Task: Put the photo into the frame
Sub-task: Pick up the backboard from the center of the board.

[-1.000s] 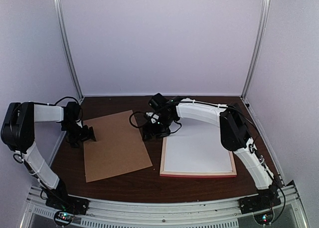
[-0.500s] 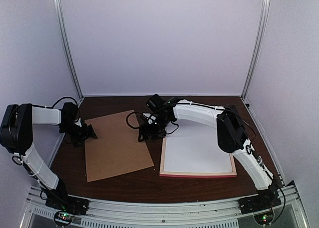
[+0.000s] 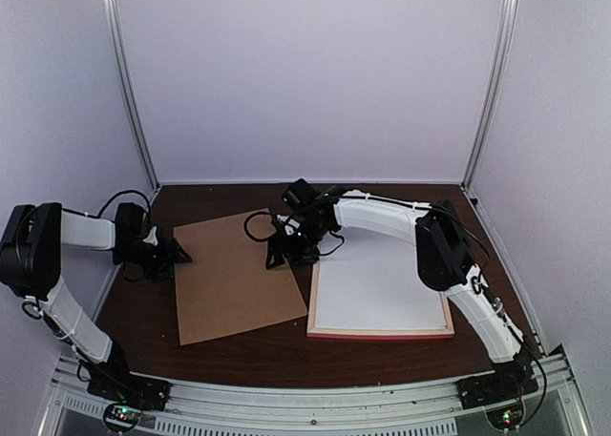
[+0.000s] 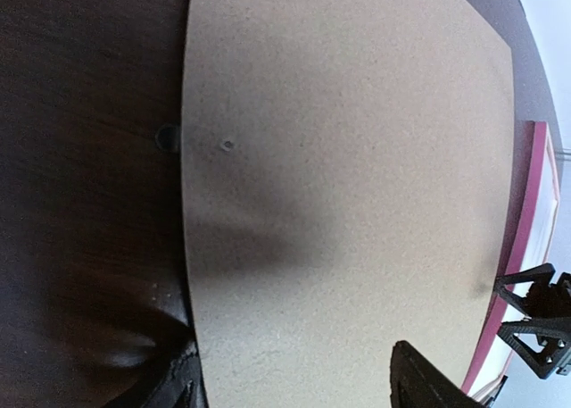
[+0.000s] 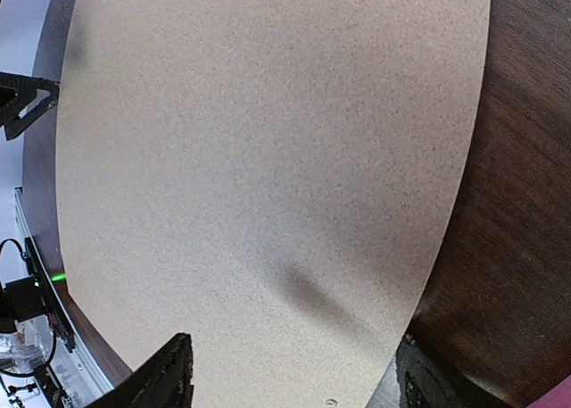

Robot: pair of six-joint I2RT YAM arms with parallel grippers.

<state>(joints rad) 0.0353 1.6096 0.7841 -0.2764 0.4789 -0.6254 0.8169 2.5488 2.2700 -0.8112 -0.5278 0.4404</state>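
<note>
The frame [image 3: 382,334] lies flat on the table [image 3: 286,355], right of the middle, with a white sheet [image 3: 377,288] inside its pink rails. Just left of it lies a brown board [image 3: 234,276]. The left fingers [image 4: 415,381] are spread at the board's left edge, and the right fingers [image 5: 169,377] are spread at its right edge.

The left arm [image 3: 81,228] and right arm [image 3: 382,212] have white shells and black joints; the left gripper [image 3: 181,255], right gripper [image 3: 275,256] and cables [image 3: 250,228] are black.

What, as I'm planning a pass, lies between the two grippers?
The brown board, flat on the table, spans the stretch between left gripper and right gripper; the top view shows it.
</note>
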